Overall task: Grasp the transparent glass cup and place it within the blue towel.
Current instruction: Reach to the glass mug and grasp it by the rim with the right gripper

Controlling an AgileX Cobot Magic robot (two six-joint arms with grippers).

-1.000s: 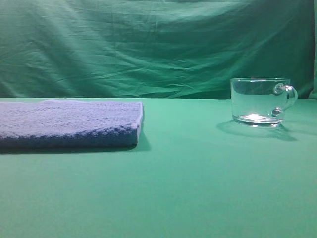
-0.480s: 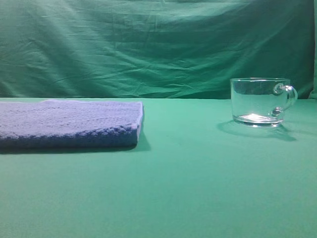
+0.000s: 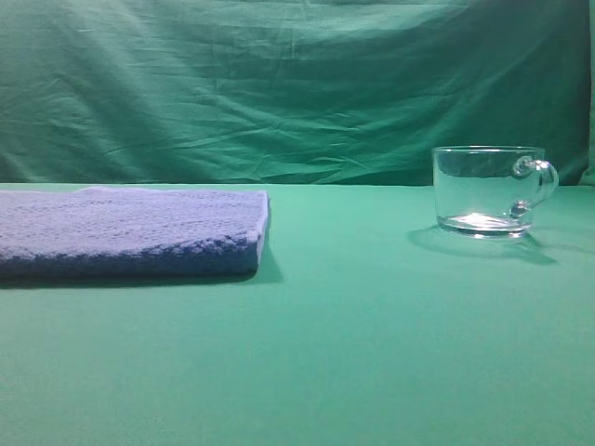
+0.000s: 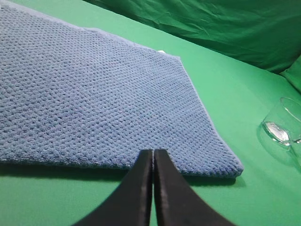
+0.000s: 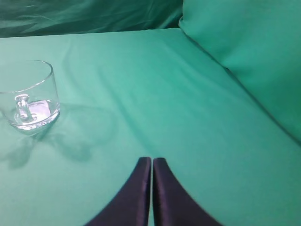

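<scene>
The transparent glass cup [image 3: 488, 190] stands upright on the green cloth at the right, its handle turned to the right. It also shows in the right wrist view as the cup [image 5: 29, 96] at far left, and its base edge is the cup [image 4: 284, 129] in the left wrist view. The blue towel [image 3: 130, 232] lies flat at the left; the towel [image 4: 94, 94] fills about half of the left wrist view. My left gripper [image 4: 153, 151] is shut and empty near the towel's front edge. My right gripper [image 5: 151, 159] is shut and empty, well apart from the cup. Neither gripper shows in the exterior view.
A green cloth covers the table [image 3: 353, 344] and hangs as a backdrop [image 3: 279, 84]. A raised fold of green cloth [image 5: 254, 56] rises at the right of the right wrist view. Open cloth lies between towel and cup.
</scene>
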